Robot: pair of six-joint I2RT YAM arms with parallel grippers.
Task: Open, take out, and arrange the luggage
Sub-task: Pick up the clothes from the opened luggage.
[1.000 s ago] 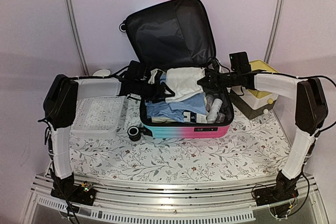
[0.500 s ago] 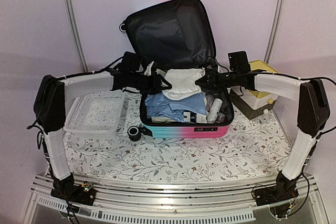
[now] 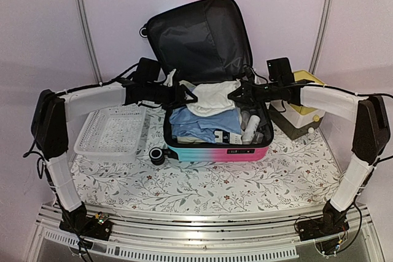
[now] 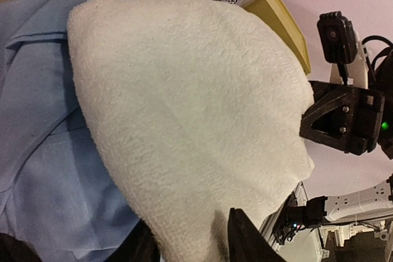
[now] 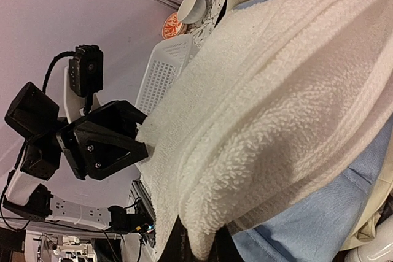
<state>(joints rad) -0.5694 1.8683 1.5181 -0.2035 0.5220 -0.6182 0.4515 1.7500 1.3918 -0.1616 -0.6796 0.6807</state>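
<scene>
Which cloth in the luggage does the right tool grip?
The white towel, between the left tool and right tool; the light blue garment lies beneath, ungripped.

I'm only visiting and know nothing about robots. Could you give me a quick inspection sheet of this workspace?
Surface: table with a flowered cover.
Job's things: luggage lies open, lid up; blue clothes inside; white towel stretched over it.
Clutter: white perforated basket on the left; yellow-topped box on the right.
Grippers: left gripper partly open; right gripper shut on a towel end.
Cables: black cables run along both arms.
Surroundings: pale walls, metal poles.
</scene>
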